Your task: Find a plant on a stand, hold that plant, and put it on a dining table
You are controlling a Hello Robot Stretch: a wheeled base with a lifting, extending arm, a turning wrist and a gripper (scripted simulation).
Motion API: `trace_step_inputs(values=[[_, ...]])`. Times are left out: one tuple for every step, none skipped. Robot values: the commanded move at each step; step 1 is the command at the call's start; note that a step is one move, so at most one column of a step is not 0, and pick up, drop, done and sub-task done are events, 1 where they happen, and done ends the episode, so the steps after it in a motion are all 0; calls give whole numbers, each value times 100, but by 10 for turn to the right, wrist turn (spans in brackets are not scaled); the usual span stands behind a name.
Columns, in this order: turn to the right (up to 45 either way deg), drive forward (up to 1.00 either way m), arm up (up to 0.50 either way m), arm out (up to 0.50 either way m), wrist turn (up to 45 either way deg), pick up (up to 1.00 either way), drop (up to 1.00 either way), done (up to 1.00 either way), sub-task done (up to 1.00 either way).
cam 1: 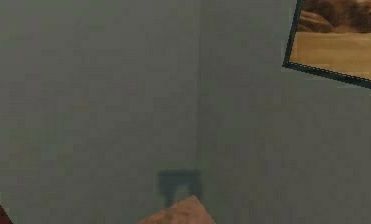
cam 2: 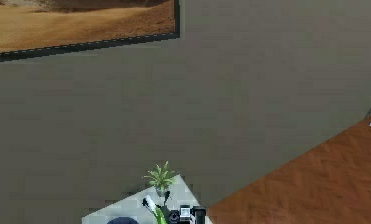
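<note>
Plant – small, green, with spiky leaves – stands on a pale stand top at the bottom of the arm side view, close to a grey wall. Just below it sits the gripper, with one white marker square to its right. Whether it grips anything cannot be told, since the plant and stand lie right at its tip. A dark rounded object rests on the stand further left. A framed sandy-coloured picture hangs above, and reddish-brown floor spreads to the right. The forward view faces a wall corner. By my reading, the plant is found and the arm is at it – lifting it and carrying it to a dining table are left to do.
</note>
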Motion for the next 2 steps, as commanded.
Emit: trace_step_inputs(values=[[0,0,10,0,0,0,0,0,0],[0,0,40,0,0,0,0,0,0]])
